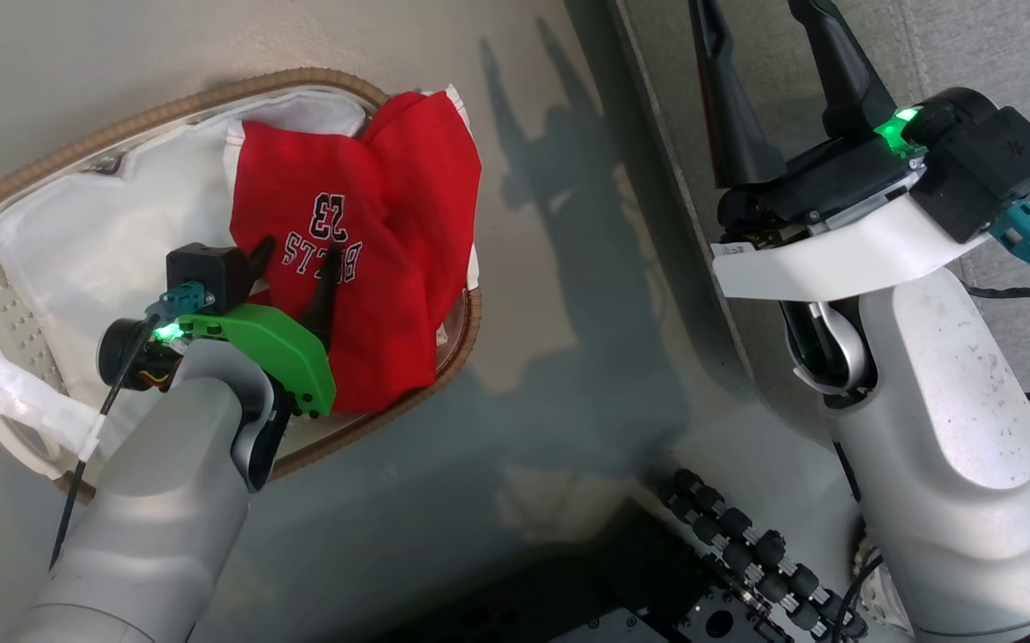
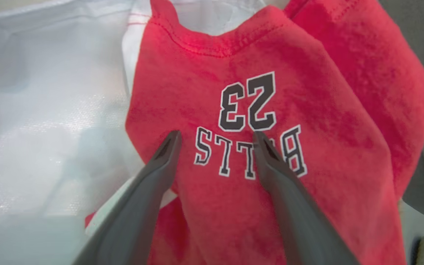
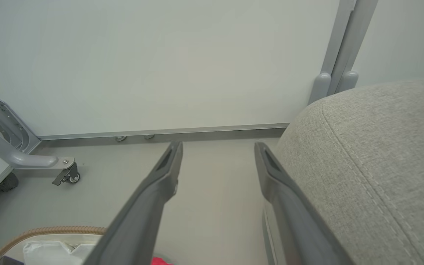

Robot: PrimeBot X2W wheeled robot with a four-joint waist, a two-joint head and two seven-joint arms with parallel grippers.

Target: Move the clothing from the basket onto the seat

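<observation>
while left gripper and right gripper stand spread, one basket holds one red garment.

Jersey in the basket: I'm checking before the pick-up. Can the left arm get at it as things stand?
Probably yes. The left gripper hangs right over the jersey, jaws open, with nothing between them; the jersey lies on top in the basket.

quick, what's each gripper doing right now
left gripper: open, over the clothing, gripping nothing
right gripper: open, empty, beside the seat
</observation>
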